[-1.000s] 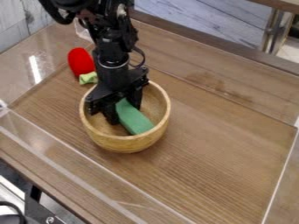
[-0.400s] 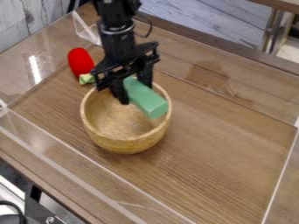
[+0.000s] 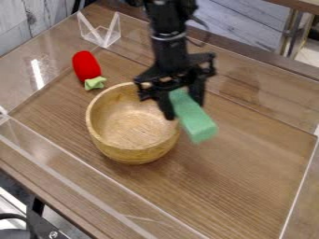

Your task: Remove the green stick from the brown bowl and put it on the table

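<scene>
My gripper [image 3: 182, 97] hangs from the dark arm, pointing down, just right of the brown bowl [image 3: 130, 122]. Its fingers are shut on the green stick [image 3: 193, 117], a flat green bar that slants down to the right from the jaws. The stick is in the air, out past the bowl's right rim and above the table [image 3: 237, 177]. Nothing lies inside the light wooden bowl.
A red strawberry toy [image 3: 85, 66] with a green stem lies left of the bowl. A clear plastic stand [image 3: 99, 29] sits at the back left. Clear plastic walls [image 3: 293, 210] edge the tabletop.
The gripper has lifted the green stick out of the bowl and carried it to the right, past the rim, rolling the wrist as it went. The bowl has stayed in place.
</scene>
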Tool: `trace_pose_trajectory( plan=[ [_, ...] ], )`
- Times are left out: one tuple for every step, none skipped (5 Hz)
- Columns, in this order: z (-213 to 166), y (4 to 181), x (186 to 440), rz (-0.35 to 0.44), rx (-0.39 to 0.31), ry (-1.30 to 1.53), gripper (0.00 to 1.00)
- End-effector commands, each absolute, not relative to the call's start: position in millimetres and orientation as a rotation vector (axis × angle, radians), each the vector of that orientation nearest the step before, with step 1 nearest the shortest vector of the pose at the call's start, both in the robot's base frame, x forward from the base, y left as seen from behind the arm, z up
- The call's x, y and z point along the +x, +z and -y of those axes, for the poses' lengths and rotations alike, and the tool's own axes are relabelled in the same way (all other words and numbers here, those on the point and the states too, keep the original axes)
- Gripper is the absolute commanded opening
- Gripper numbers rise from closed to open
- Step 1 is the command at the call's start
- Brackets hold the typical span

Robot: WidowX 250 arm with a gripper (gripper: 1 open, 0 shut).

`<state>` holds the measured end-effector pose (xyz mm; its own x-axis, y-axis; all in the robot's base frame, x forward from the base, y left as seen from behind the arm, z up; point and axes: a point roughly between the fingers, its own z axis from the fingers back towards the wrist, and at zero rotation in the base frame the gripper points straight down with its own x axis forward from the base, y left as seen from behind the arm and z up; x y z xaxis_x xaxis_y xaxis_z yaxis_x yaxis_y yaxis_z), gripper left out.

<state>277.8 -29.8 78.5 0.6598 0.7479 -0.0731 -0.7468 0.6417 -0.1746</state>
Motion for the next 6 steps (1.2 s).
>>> trace_pose_trajectory(
  plan=[
    [59.6,83.9,285.7,0.065,-0.236,0.733,0.00],
    [72.3,77.8,276.4,0.087,-0.239,0.695,0.00],
    [78.4,77.2,274.0,0.111,-0.243,0.650,0.00],
    [80.9,81.7,273.1,0.121,-0.244,0.615,0.00],
    [84.5,84.8,272.0,0.128,-0.245,0.561,0.00],
    [87.4,86.6,271.3,0.137,-0.244,0.518,0.00]
  ],
)
